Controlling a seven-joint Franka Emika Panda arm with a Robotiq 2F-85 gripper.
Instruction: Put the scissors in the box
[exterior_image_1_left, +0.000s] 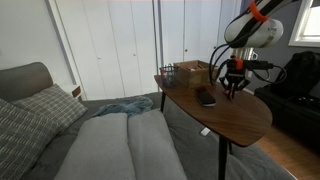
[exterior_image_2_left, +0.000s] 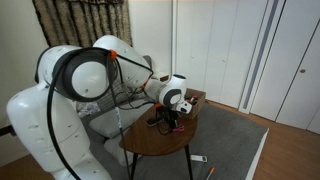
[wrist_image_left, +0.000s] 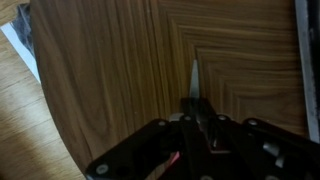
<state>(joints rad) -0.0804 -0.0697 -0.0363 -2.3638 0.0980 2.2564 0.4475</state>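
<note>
**One small pair of scissors clamped in the claw, above the surface and outside the box**

The biggest thing in view is the white, rounded Panda arm (exterior_image_2_left: 85, 90), whose smooth shells fill the near side of an exterior view. It bends down toward the surface (exterior_image_1_left: 235, 115). Beside the surface lies a wide, grey, quilted cushion (exterior_image_1_left: 130, 145) with a soft, matte look.

The surface itself is a rounded, oval top in dark brown wood on thin dark legs. In the wrist view its grain runs in straight bands that meet at an angle, like mitred veneer (wrist_image_left: 110, 80). Past its curved edge, paler floorboards show, with a white sheet (wrist_image_left: 18, 42) lying on them.

At the far end of the surface stands the box (exterior_image_1_left: 193, 67), light brown, rectangular and low-walled. Whether it is wood or card cannot be told. Just beside it, at the same end, is a small dark wire basket (exterior_image_1_left: 168, 70). Nearer the middle of the surface lies a flat black oblong object (exterior_image_1_left: 206, 98).

The claw (exterior_image_1_left: 233, 88) hangs over the surface, on the near side of the box and well apart from it. Its dark fingers are closed on the scissors (wrist_image_left: 194, 80). One slim, pale metal blade pokes out from between them, pointing along the wood, and a sliver of red handle shows inside the grip. In the exterior views the scissors' blade is too small to make out. Whether the blade tip touches the surface cannot be told.
</note>
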